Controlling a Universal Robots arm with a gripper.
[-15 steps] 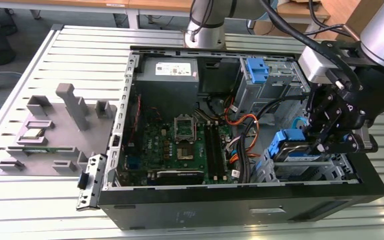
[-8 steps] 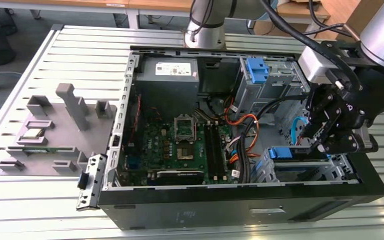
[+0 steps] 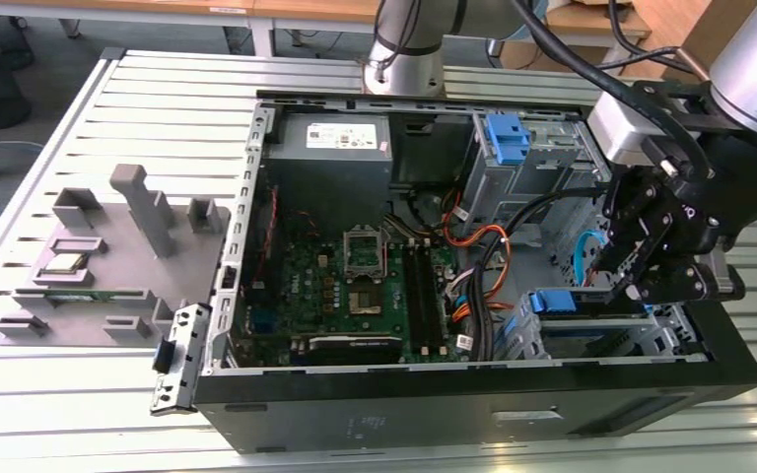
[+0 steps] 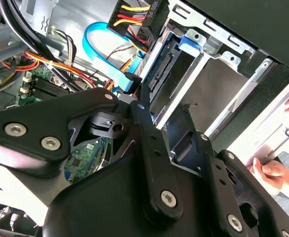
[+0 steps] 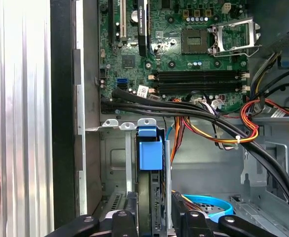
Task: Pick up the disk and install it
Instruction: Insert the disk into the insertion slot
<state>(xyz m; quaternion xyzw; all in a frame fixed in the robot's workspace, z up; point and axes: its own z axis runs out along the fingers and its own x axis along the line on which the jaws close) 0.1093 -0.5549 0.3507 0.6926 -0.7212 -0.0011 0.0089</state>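
Note:
The disk [image 5: 151, 197] stands on edge in the drive bay of the open computer case [image 3: 484, 409], at its front corner on the exterior view's right. Its blue carrier tab [image 5: 150, 147] faces the motherboard. My gripper [image 5: 153, 217] is open around the disk, one black finger [image 5: 130, 213] on each flat side. In the exterior view the gripper [image 3: 622, 291] hangs over that bay, with the blue carrier [image 3: 566, 301] just beside it. In the second wrist view the disk [image 4: 165, 69] with its blue tab [image 4: 189, 42] sits in the metal cage past the gripper [image 4: 170, 116].
Motherboard [image 3: 352, 286], grey power supply [image 3: 332, 138] and a second blue bracket [image 3: 508, 138] fill the case. Orange, black and blue cables [image 5: 208, 123] cross beside the bay. A grey fixture [image 3: 115, 246] stands left of the case. A person's hand [image 4: 272, 170] rests beside the case.

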